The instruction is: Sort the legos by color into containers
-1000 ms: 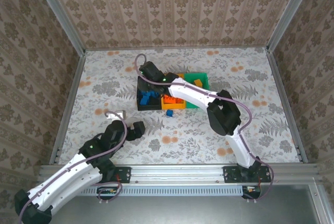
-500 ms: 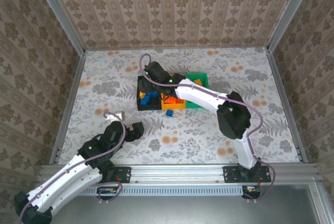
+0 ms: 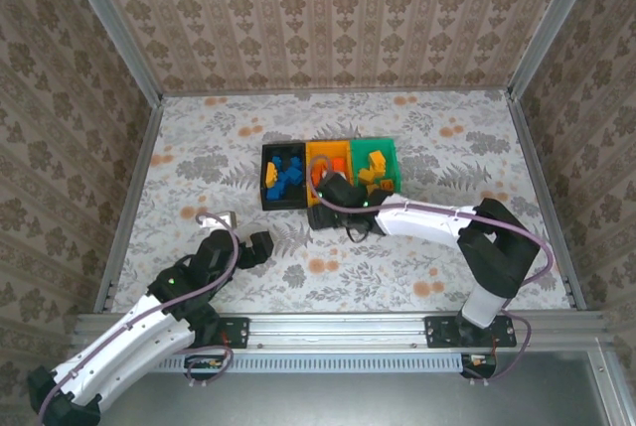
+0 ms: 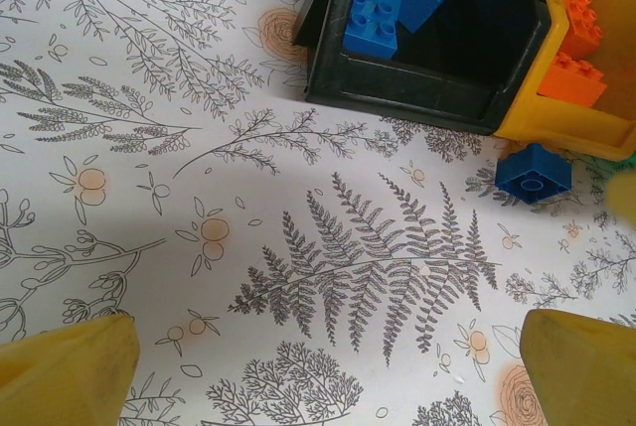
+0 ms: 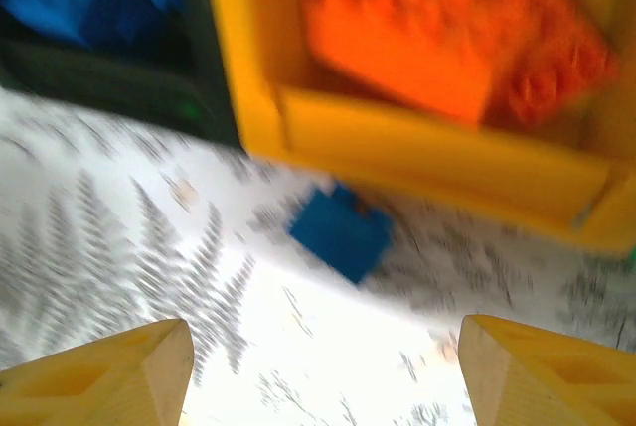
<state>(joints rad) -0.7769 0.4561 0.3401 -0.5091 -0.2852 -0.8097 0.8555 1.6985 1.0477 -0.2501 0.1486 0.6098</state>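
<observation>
Left wrist view: a square blue brick (image 4: 534,170) lies beside the orange bin (image 4: 568,134); left claw (image 4: 326,347) and right claw (image 5: 323,366) gape empty.

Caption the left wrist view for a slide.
Open left gripper looks over a stray blue brick on the table beside the orange bin, near the black bin.

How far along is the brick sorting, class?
Done: blue studded plastic bricks lie in the black plastic bin, red-orange bricks in the orange bin, yellow-orange bricks in the green bin. In hand: nothing; the right gripper hangs open near one loose blue brick on the table beside the orange bin. Left: binning that brick, perhaps also moving a yellowish piece seen in the black bin. The left gripper sits open.
</observation>
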